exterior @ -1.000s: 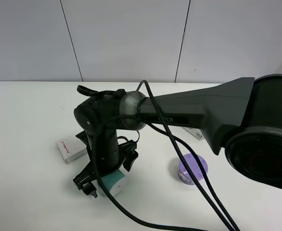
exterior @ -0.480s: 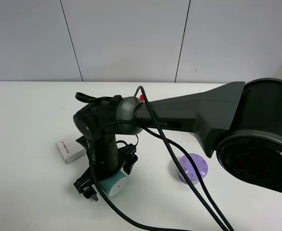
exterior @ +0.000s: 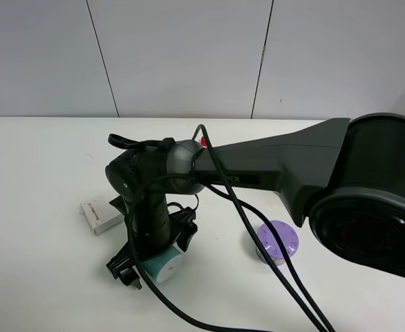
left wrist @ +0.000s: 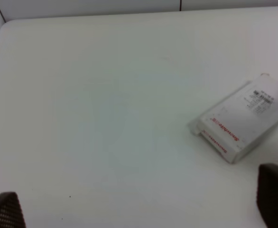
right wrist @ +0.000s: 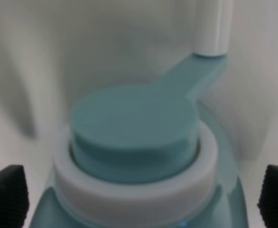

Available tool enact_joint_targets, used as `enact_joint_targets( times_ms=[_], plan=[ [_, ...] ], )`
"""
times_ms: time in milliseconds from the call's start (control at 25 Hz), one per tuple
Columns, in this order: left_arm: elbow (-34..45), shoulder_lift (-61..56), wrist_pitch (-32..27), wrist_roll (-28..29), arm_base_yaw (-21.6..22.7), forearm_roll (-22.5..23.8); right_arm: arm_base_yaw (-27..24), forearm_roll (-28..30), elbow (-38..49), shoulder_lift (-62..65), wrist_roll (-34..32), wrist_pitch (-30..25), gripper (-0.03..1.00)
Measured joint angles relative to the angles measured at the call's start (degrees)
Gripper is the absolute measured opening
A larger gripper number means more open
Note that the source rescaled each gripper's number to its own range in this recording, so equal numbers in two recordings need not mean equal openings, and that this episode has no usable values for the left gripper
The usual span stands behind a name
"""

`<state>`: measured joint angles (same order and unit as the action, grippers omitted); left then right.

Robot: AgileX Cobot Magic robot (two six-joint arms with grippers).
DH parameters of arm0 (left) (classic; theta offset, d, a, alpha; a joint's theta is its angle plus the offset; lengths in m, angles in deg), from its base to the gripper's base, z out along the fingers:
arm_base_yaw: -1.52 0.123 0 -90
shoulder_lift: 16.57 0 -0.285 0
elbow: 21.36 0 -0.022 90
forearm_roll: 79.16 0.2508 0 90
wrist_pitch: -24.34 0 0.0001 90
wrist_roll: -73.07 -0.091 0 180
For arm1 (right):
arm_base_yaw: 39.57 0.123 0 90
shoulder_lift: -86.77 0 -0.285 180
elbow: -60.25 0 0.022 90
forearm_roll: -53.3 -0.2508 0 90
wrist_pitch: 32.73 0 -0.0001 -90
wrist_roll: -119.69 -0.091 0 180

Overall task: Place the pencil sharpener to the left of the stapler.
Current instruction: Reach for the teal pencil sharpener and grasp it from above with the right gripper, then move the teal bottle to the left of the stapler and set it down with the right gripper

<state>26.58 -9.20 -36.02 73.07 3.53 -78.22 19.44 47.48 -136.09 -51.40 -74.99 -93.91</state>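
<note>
The teal pencil sharpener [exterior: 164, 263] rests on the table at front left, its white end facing forward. In the right wrist view the pencil sharpener [right wrist: 134, 123] shows its teal top, white band and crank handle. My right gripper [exterior: 154, 252] has reached across the middle and straddles it, open, with a gap on each side between the sharpener and the fingertips [right wrist: 6, 192]. My left gripper [left wrist: 139, 213] is open over bare table, with only its fingertips [left wrist: 274, 199] in view. The stapler is hidden from every view.
A flat white box [exterior: 100, 215] lies just left of the right gripper and appears as the white box [left wrist: 241, 121] in the left wrist view. A purple round lidded container [exterior: 277, 242] stands to the right. The right arm [exterior: 278, 162] and its cables cross the middle.
The right arm has shifted slightly lower over the sharpener. The sharpener stays in about the same spot.
</note>
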Motion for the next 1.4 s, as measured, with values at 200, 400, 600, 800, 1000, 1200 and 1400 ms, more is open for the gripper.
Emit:
enact_joint_targets(
  times_ms=[200,400,600,800,1000,1200,1400],
  plan=[
    [0.0,0.0,0.0,0.0,0.0,0.0,0.0,0.0,0.0,0.0,-0.5,0.0,0.09],
    [0.0,0.0,0.0,0.0,0.0,0.0,0.1,0.3,0.0,0.0,-2.1,-0.1,0.00],
    [0.0,0.0,0.0,0.0,0.0,0.0,0.1,0.5,0.0,0.1,-2.7,-0.1,0.00],
    [0.0,0.0,0.0,0.0,0.0,0.0,0.1,1.4,0.0,1.1,-3.0,-0.1,0.00],
    [0.0,0.0,0.0,0.0,0.0,0.0,0.1,1.9,0.0,2.2,-3.1,0.0,0.00],
    [0.0,0.0,0.0,0.0,0.0,0.0,0.1,3.4,0.1,3.0,-3.1,0.0,0.00],
    [0.0,0.0,0.0,0.0,0.0,0.0,-1.6,4.9,0.2,6.5,-3.5,-0.1,0.00]
  ],
)
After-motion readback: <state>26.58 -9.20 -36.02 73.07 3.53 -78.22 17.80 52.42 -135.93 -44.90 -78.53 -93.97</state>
